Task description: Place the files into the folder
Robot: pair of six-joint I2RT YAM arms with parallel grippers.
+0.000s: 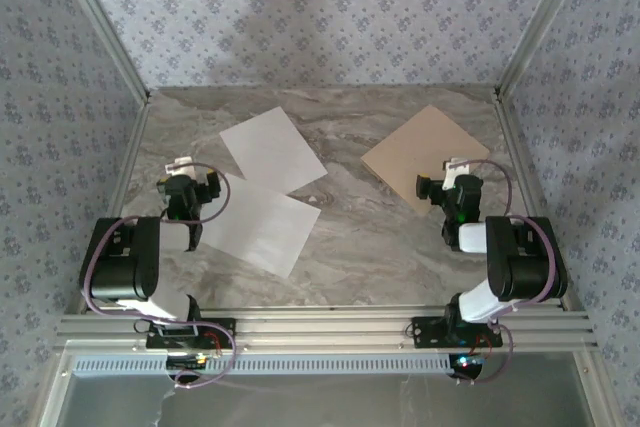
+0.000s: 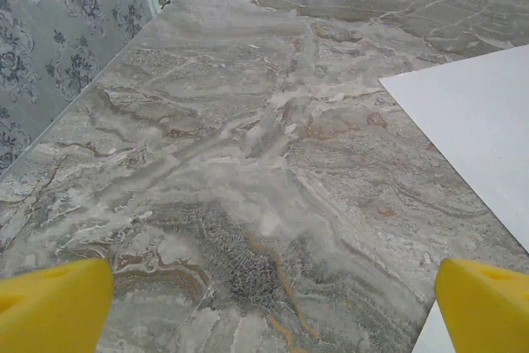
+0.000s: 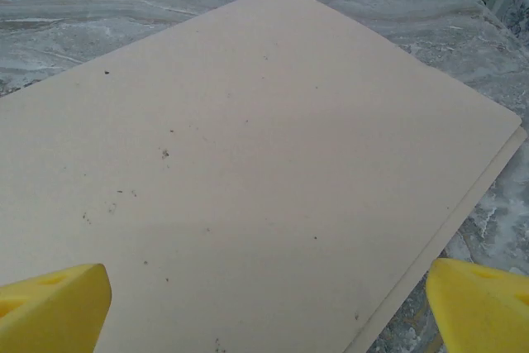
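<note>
hovering left gripper (image 1: 187,171): it sits low over the left side of the table, jaws spread wide with nothing between them; in the left wrist view its yellow fingertips (image 2: 51,307) stand at the two bottom corners over bare marble, and the gripper (image 2: 269,310) holds nothing.
near file (image 1: 262,229): a blank white sheet lying flat and turned at an angle, just right of the left gripper; its left edge runs close beside the left arm.
far file (image 1: 272,150): a second white sheet, flat and also turned, farther back on the table; its near corner meets the near file's far edge, and which sheet lies on top cannot be told. in the left wrist view it shows at the right edge (image 2: 483,134).
table (image 1: 350,247): grey-brown marble surface; a bare strip separates the files from the folder.
folder (image 1: 423,154): tan cardboard, closed and flat on the right side of the table, well apart from both files, corners turned like a diamond. the right wrist view (image 3: 264,146) shows its plain cover with small dark specks and a second layer showing along the right edge.
right gripper (image 1: 447,179): it hangs over the folder's near right edge, jaws fully apart and gripping nothing; in the right wrist view (image 3: 264,310) its yellow fingertips (image 3: 51,307) frame the cover.
</note>
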